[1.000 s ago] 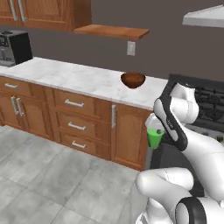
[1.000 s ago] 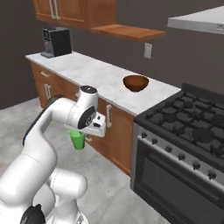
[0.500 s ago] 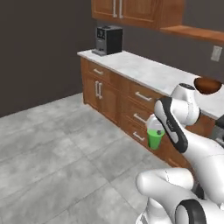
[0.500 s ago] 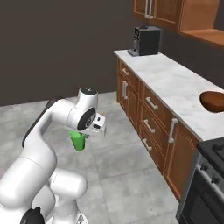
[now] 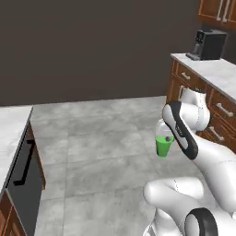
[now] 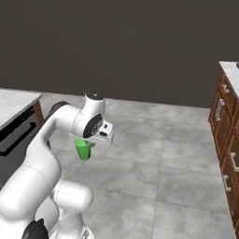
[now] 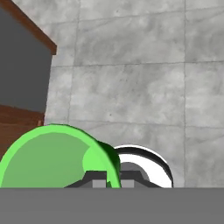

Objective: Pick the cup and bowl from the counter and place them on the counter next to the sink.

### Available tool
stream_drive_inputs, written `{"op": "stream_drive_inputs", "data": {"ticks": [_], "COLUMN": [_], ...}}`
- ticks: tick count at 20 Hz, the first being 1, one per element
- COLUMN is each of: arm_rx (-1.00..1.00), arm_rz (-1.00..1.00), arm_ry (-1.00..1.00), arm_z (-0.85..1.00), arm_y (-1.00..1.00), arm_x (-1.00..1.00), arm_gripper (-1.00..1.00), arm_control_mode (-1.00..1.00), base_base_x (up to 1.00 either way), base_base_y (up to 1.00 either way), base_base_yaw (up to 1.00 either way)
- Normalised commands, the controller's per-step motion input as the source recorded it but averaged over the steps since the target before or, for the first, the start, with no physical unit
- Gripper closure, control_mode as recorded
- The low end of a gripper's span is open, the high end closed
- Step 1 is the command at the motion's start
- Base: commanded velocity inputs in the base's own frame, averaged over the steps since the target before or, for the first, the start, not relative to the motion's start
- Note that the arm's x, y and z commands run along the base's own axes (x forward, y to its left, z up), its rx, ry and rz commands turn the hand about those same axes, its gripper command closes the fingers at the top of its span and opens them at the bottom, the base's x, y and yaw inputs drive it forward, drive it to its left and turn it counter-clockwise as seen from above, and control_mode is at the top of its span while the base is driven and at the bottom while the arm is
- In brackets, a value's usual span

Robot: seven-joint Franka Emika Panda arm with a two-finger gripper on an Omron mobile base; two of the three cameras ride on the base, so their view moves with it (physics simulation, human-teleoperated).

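- While we look forward from behind the arm on its left, we see the cup (image 5: 163, 144), a small bright green tumbler, hanging in the air beside the white arm, above a grey tiled floor (image 5: 101, 152).
- We see the gripper (image 5: 165, 136) closed on the rim of the cup, its fingers pinching the wall from above; the cup hangs upright below it.
- In the same view, the counter (image 5: 213, 70), white marble over brown wooden cabinets with silver bar handles, runs along the right edge, well apart from the cup.
- A black coffee machine (image 5: 209, 45) stands on that counter at its far end.
- At the left edge we see the corner of a second marble top (image 5: 10, 130), with a dark appliance front and a black handle under it.
- A plain dark wall (image 5: 92, 50) closes the room behind the floor.
- From the camera on the right, we see the cup (image 6: 84, 150) hanging below the white hand block, in front of the arm's upper link and over the floor.
- There the brown cabinets (image 6: 227, 140) rise at the right edge, and the second marble top (image 6: 14, 102) lies at the left edge.
- From the camera on the hand, we look down into the cup (image 7: 52, 159), whose green rim and inside take up the lower left.
- The gripper (image 7: 109, 179) shows as two dark fingertips close together astride the cup's rim, with the tiled floor far below.
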Motion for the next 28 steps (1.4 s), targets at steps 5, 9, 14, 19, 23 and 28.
{"op": "stream_drive_inputs", "data": {"ticks": [5, 9, 14, 19, 23, 28], "arm_rx": [0.0, 0.0, 0.0, 0.0, 0.0, 0.0], "arm_rz": [0.0, 0.0, 0.0, 0.0, 0.0, 0.0], "arm_ry": [0.0, 0.0, 0.0, 0.0, 0.0, 0.0], "arm_z": [0.0, 0.0, 0.0, 0.0, 0.0, 0.0], "arm_y": [0.0, 0.0, 0.0, 0.0, 0.0, 0.0], "arm_x": [0.0, 0.0, 0.0, 0.0, 0.0, 0.0], "arm_gripper": [1.0, 1.0, 1.0, 1.0, 1.0, 1.0], "arm_control_mode": [1.0, 1.0, 1.0, 1.0, 1.0, 1.0], "base_base_x": [-0.35, -0.4, -0.48, -0.5, -0.34, -0.04], "base_base_y": [-0.21, -0.21, -0.21, -0.18, -0.08, 0.0], "base_base_yaw": [0.73, 0.73, 0.71, 0.71, 0.71, 0.67]}}
